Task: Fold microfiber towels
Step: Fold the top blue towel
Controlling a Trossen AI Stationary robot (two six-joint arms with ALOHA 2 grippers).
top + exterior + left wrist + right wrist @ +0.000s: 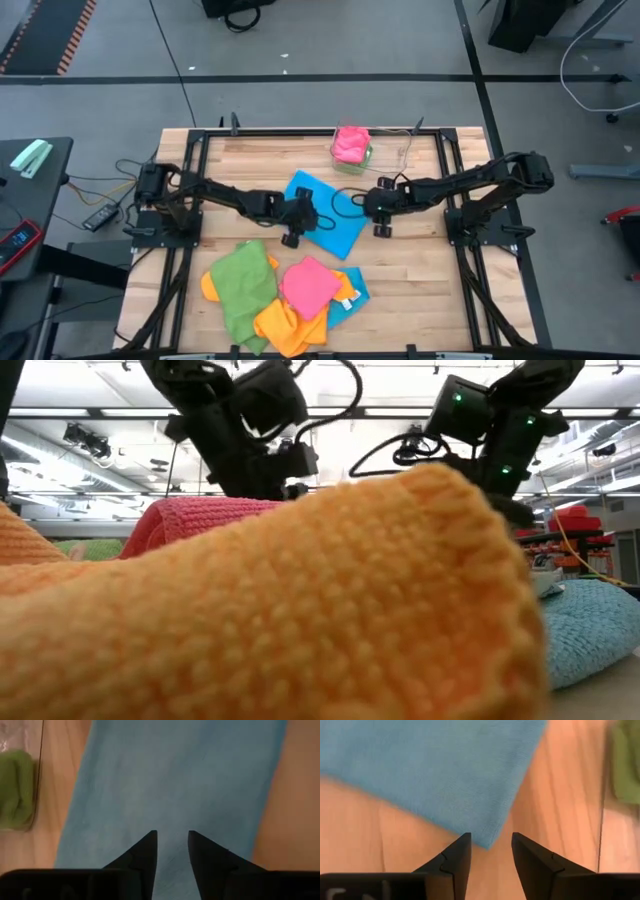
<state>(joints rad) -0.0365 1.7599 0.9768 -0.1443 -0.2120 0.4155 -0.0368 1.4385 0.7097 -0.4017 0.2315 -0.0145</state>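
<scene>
Table (420,290): a wooden slatted top is carrying everything, both arms reaching in over its middle.
Towel heap (285,295): green, pink, orange and blue cloths are lying bunched along the near edge.
Blue towel (328,214): lying flat at the centre, between the two grippers.
Clear tray (352,155): sitting at the far edge, holding pink and green folded towels.
Left gripper (172,845): hovering over the blue towel, fingers parted, gripping nothing.
Right gripper (490,847): hanging above the towel's corner, fingers apart, empty.
</scene>
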